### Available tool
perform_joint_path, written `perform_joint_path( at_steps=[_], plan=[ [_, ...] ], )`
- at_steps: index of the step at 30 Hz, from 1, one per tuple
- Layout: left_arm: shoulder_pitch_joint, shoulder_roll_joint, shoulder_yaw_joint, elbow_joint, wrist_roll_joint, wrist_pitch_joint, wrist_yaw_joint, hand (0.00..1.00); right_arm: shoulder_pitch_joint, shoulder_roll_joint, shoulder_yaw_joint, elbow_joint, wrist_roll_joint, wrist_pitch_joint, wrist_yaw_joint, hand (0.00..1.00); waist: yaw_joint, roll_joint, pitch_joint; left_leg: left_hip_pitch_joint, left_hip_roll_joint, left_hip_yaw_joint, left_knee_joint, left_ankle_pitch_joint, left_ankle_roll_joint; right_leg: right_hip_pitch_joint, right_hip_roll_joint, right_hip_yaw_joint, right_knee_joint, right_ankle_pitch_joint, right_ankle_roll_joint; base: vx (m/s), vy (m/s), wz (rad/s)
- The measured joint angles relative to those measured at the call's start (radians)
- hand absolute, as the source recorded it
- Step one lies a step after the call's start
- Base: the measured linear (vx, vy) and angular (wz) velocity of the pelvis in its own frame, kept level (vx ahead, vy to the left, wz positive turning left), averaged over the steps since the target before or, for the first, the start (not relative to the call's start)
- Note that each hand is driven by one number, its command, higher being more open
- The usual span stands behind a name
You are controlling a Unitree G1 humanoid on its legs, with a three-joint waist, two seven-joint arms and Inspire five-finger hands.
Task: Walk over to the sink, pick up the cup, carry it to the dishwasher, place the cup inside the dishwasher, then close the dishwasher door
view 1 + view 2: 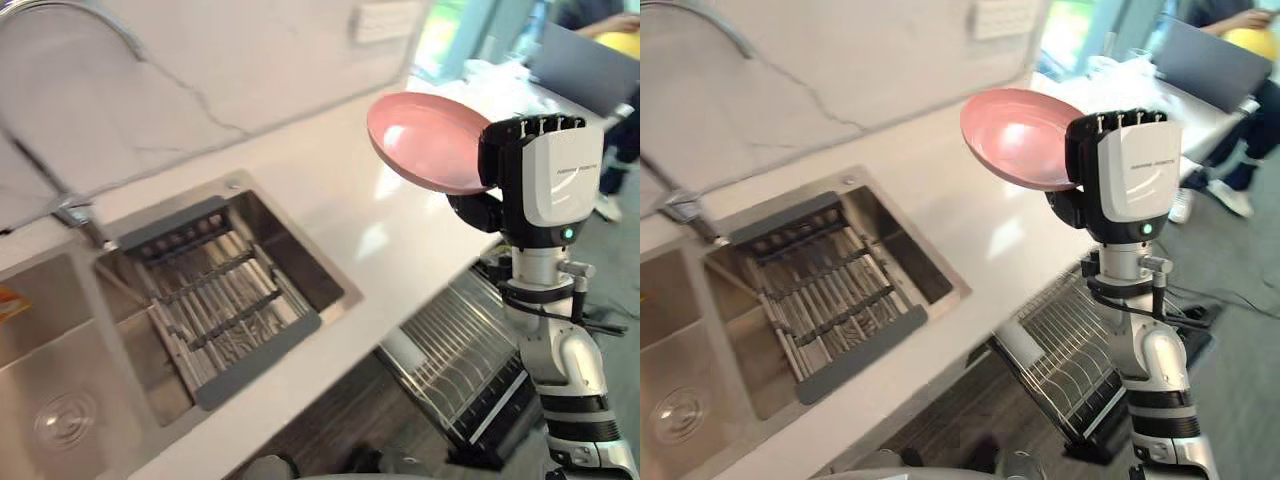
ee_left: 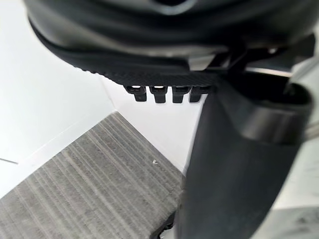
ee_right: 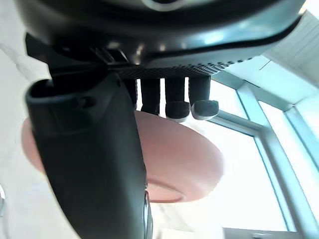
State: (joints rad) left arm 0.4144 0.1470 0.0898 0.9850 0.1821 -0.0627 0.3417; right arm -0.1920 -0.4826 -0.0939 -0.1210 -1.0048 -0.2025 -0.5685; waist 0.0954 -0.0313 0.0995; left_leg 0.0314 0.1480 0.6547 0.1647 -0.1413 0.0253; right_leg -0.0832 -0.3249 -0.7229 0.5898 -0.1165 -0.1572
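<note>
My right hand [image 1: 545, 170] is raised above the white counter's front edge, shut on the rim of a shallow pink dish [image 1: 425, 140]. In the right wrist view its fingers [image 3: 177, 107] curl over the dish [image 3: 184, 164] and the thumb lies across it. No cup shows; the pictures show this pink dish. The steel sink [image 1: 335, 300] lies to the left with a grey slatted rack [image 1: 215, 290] in its basin. Below the counter the dishwasher's wire rack [image 1: 460, 370] stands pulled out. My left hand [image 2: 234, 164] hangs over grey floor, holding nothing.
A faucet [image 1: 75, 210] rises at the sink's back left, with a second basin [image 1: 60, 400] beside it. A marble wall backs the counter [image 1: 390, 230]. At the far right a person [image 1: 1240, 30] sits by a table with a laptop [image 1: 1205, 60].
</note>
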Motion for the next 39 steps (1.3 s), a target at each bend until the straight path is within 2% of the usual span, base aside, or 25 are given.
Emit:
perform_joint_path(
  at_steps=[1,2,3,5,6,7,9,10,11,13,14,15,17,19,20,23,27,33,37,39],
  plan=[
    [0.004,0.018,0.004,0.000,-0.009,0.017,-0.002,1.00,0.001,-0.005,0.000,0.000,0.000,-0.003,0.001,0.00,0.001,-0.010,-0.006,-0.006,0.020,0.036,0.026,0.001,-0.001,0.050,-0.046,0.000,-0.042,0.013,0.019,-0.07,-0.213,-0.97],
    [0.003,0.040,0.012,0.000,-0.027,0.039,-0.008,1.00,0.001,-0.015,-0.001,-0.002,0.001,-0.018,0.001,0.00,0.001,-0.026,-0.010,-0.014,0.041,0.073,0.060,0.001,-0.002,0.096,-0.060,0.002,-0.148,0.086,0.034,-0.09,-0.258,-0.96],
    [0.002,0.051,0.024,0.001,-0.038,0.050,-0.010,1.00,0.001,-0.021,-0.002,-0.003,0.002,-0.027,0.001,0.00,0.002,-0.035,-0.012,-0.019,0.055,0.089,0.081,0.000,-0.003,0.108,-0.055,0.013,-0.202,0.119,0.060,-0.12,-0.335,-0.89],
    [-0.001,0.065,0.076,-0.001,-0.049,0.074,-0.014,1.00,0.031,-0.061,-0.049,-0.014,0.010,-0.070,0.008,0.00,0.001,-0.033,-0.016,-0.013,0.113,0.130,0.097,0.025,-0.048,0.157,0.049,0.018,-0.365,0.108,0.123,-0.21,-0.410,-0.72],
    [-0.002,0.065,0.085,-0.007,-0.048,0.075,-0.015,1.00,0.048,-0.067,-0.075,-0.024,0.018,-0.080,0.010,0.00,0.001,-0.035,-0.017,-0.013,0.121,0.136,0.094,0.035,-0.064,0.168,0.068,0.026,-0.408,0.112,0.147,-0.24,-0.366,-0.51],
    [-0.003,0.059,0.102,-0.023,-0.059,0.074,-0.012,1.00,0.084,-0.067,-0.131,-0.049,0.029,-0.098,0.020,0.00,0.001,-0.042,-0.022,-0.012,0.127,0.150,0.085,0.054,-0.079,0.194,0.103,0.040,-0.502,0.134,0.205,-0.18,-0.223,-0.35],
    [-0.012,0.008,0.177,-0.044,-0.131,0.075,0.005,1.00,0.129,-0.064,-0.203,-0.089,0.032,-0.123,0.037,0.00,-0.004,-0.054,-0.032,-0.012,0.122,0.171,0.079,0.071,-0.087,0.226,0.133,0.056,-0.629,0.157,0.275,-0.20,-0.199,-0.38],
    [-0.012,-0.038,0.240,-0.046,-0.155,0.070,0.002,1.00,0.155,-0.059,-0.226,-0.099,0.031,-0.141,0.044,0.00,-0.007,-0.046,-0.043,-0.017,0.124,0.156,0.079,0.069,-0.090,0.225,0.156,0.071,-0.667,0.175,0.265,-0.33,-0.183,-0.66],
    [-0.002,-0.080,0.280,-0.046,-0.153,0.049,-0.002,1.00,0.160,-0.054,-0.218,-0.100,0.029,-0.154,0.052,0.00,-0.008,-0.032,-0.052,-0.025,0.115,0.068,0.083,0.063,-0.094,0.212,0.172,0.119,-0.680,0.174,0.264,-0.33,-0.131,-0.88],
    [0.025,-0.121,0.279,-0.052,-0.131,-0.002,-0.001,1.00,0.161,-0.033,-0.181,-0.101,0.022,-0.183,0.069,0.00,0.001,-0.019,-0.060,-0.029,0.097,-0.038,0.066,0.048,-0.108,0.184,0.198,0.203,-0.681,0.167,0.252,-0.21,-0.025,-1.29],
    [0.029,-0.133,0.274,-0.052,-0.120,-0.016,0.002,1.00,0.163,-0.017,-0.153,-0.103,0.019,-0.191,0.076,0.00,0.001,0.002,-0.071,-0.031,0.103,-0.041,0.044,0.052,-0.115,0.170,0.222,0.226,-0.672,0.161,0.247,-0.10,-0.037,-1.17],
    [0.026,-0.136,0.259,-0.060,-0.116,-0.027,0.019,1.00,0.167,-0.005,-0.119,-0.112,0.015,-0.196,0.092,0.00,-0.020,-0.003,-0.076,-0.031,0.120,-0.026,0.046,0.059,-0.126,0.141,0.213,0.252,-0.599,0.151,0.232,-0.01,-0.034,-0.65],
    [0.020,-0.118,0.253,-0.066,-0.112,-0.030,0.040,1.00,0.176,0.003,-0.088,-0.120,-0.016,-0.203,0.112,0.00,-0.038,-0.014,-0.075,-0.014,0.111,-0.043,0.039,0.066,-0.135,0.141,0.218,0.273,-0.599,0.130,0.215,0.01,-0.049,-0.36],
    [0.003,-0.120,0.249,-0.079,-0.112,-0.045,0.040,1.00,0.183,0.031,-0.077,-0.121,-0.021,-0.198,0.129,0.00,-0.036,0.002,-0.084,-0.022,0.108,-0.066,0.028,0.084,-0.144,0.139,0.237,0.286,-0.635,0.143,0.202,-0.02,-0.064,-0.25],
    [-0.017,-0.120,0.237,-0.080,-0.108,-0.049,0.041,1.00,0.198,0.053,-0.075,-0.121,-0.021,-0.186,0.138,0.00,-0.040,-0.001,-0.080,-0.026,0.105,-0.067,0.018,0.096,-0.141,0.138,0.240,0.283,-0.652,0.152,0.201,0.00,0.000,0.00],
    [-0.039,-0.129,0.235,-0.082,-0.103,-0.062,0.041,1.00,0.214,0.095,-0.046,-0.096,-0.021,-0.144,0.166,0.00,-0.045,0.015,-0.078,-0.030,0.096,-0.068,0.010,0.103,-0.137,0.133,0.246,0.293,-0.681,0.180,0.202,0.07,0.008,-0.12],
    [-0.054,-0.129,0.234,-0.081,-0.102,-0.070,0.037,1.00,0.214,0.103,-0.017,-0.045,-0.041,-0.113,0.192,0.00,-0.045,0.012,-0.066,-0.036,0.083,-0.073,-0.002,0.102,-0.135,0.118,0.242,0.304,-0.681,0.193,0.203,0.08,0.047,-0.09],
    [-0.081,-0.111,0.162,-0.075,-0.105,-0.109,0.018,1.00,0.188,0.107,-0.005,0.015,-0.042,-0.076,0.199,0.00,-0.028,0.011,-0.016,-0.073,0.044,-0.123,-0.034,0.112,-0.117,0.085,0.212,0.287,-0.681,0.202,0.218,0.00,0.082,0.12],
    [-0.106,-0.104,0.142,-0.083,-0.106,-0.136,0.017,1.00,0.105,0.104,0.030,0.054,-0.041,-0.018,0.218,0.00,-0.022,0.009,0.041,-0.132,0.024,-0.154,-0.034,0.123,-0.098,0.038,0.193,0.265,-0.681,0.212,0.226,-0.05,0.062,0.17],
    [-0.125,-0.096,0.128,-0.084,-0.115,-0.147,0.016,1.00,0.058,0.099,0.052,0.082,-0.041,0.019,0.227,0.00,-0.007,0.006,0.073,-0.169,0.014,-0.192,-0.028,0.125,-0.092,0.012,0.187,0.251,-0.681,0.226,0.225,-0.01,0.051,0.16]
  ],
)
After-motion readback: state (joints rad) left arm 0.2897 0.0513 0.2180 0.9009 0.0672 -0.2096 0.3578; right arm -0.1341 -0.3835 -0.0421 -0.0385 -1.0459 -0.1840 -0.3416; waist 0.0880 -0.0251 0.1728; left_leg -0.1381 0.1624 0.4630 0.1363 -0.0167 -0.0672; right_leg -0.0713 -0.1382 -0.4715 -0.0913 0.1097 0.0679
